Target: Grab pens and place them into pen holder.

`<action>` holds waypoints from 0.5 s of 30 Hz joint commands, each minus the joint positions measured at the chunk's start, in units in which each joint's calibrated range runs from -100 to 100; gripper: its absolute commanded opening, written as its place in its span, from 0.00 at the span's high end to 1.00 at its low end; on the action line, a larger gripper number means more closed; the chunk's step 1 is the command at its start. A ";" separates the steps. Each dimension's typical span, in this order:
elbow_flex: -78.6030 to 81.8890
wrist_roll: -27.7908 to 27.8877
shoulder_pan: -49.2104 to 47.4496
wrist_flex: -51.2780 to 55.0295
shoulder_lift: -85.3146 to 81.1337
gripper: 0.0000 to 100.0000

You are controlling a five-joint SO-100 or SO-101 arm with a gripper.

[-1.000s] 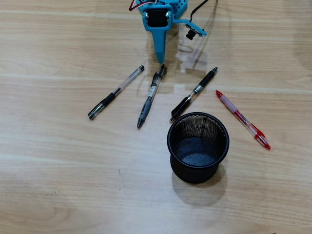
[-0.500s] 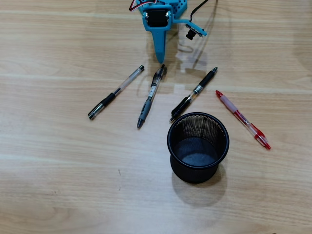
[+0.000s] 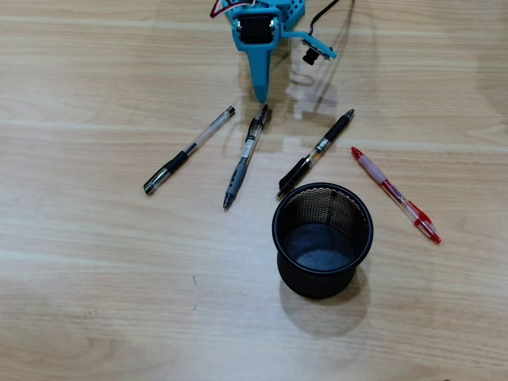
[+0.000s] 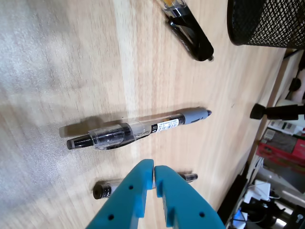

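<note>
Four pens lie in a row on the wooden table in the overhead view: a black-and-clear pen [image 3: 189, 151] at the left, a grey-gripped pen [image 3: 244, 157], a black pen [image 3: 315, 153] and a red pen [image 3: 395, 193] at the right. The black mesh pen holder [image 3: 278, 238] stands upright and empty, just in front of the black pen. My blue gripper [image 3: 260, 98] points down at the far end of the grey-gripped pen. In the wrist view the gripper [image 4: 154, 164] is shut on nothing, above the table. The grey-gripped pen [image 4: 138, 129] lies just beyond its tips, and another pen [image 4: 102, 190] is partly hidden behind the fingers.
The wrist view also catches the black pen [image 4: 188, 28] and the holder's mesh wall [image 4: 267, 21] at the top right. Past the table edge there is clutter with cables and boxes [image 4: 281, 143]. The wrist camera [image 3: 317, 54] sticks out beside the arm.
</note>
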 commanded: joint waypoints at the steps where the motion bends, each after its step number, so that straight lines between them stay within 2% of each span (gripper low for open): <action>1: -0.56 -2.67 0.80 -0.51 0.34 0.98; 6: -9.70 -3.82 0.89 -0.51 9.09 0.98; 15: -39.39 -3.92 2.17 -0.24 34.73 0.98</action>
